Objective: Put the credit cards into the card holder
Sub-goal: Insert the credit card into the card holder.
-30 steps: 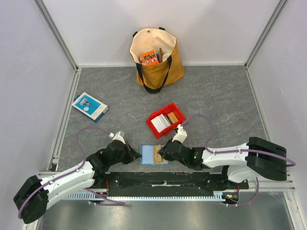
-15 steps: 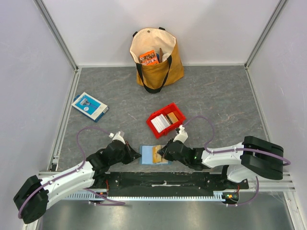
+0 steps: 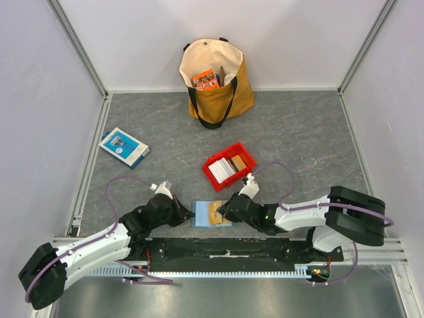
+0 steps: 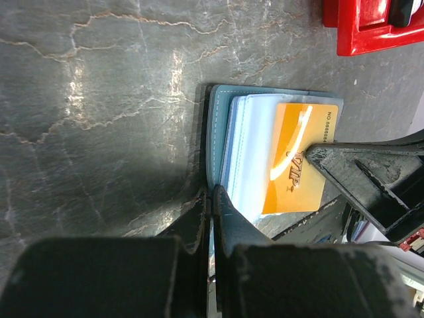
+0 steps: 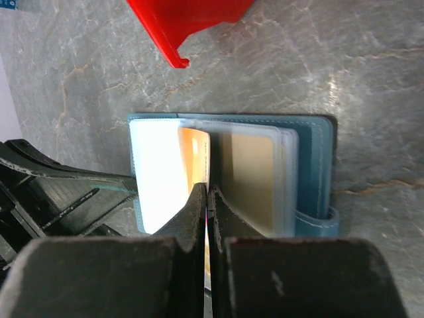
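- The grey marbled surface (image 3: 298, 132) carries everything, with my two arms reaching in from its near edge.
- A tan tote bag (image 3: 232, 93) with black handles stands at the middle of the far edge. Its mouth is open, and an orange packet (image 3: 206, 79) shows inside.
- The red bin (image 3: 251, 159) sits near the middle of the surface, turned at an angle. In it are the credit cards (image 3: 224, 169), a white stack on one side and tan ones beside it.
- A blue-and-white box (image 3: 124, 146) lies flat near the left edge, well apart from the bin.
- The card holder (image 3: 201, 214) lies open at the middle of the near edge, between my two claws. Its teal cover is down, and its clear sleeves are fanned upward.
- My left claw (image 4: 212, 195) is pressed narrow, tips together at the holder's left edge. I cannot tell whether the cover is pinched between them.
- My right claw (image 5: 207, 192) is closed on an orange card (image 4: 298, 156), which lies over the sleeves within the holder's edges.
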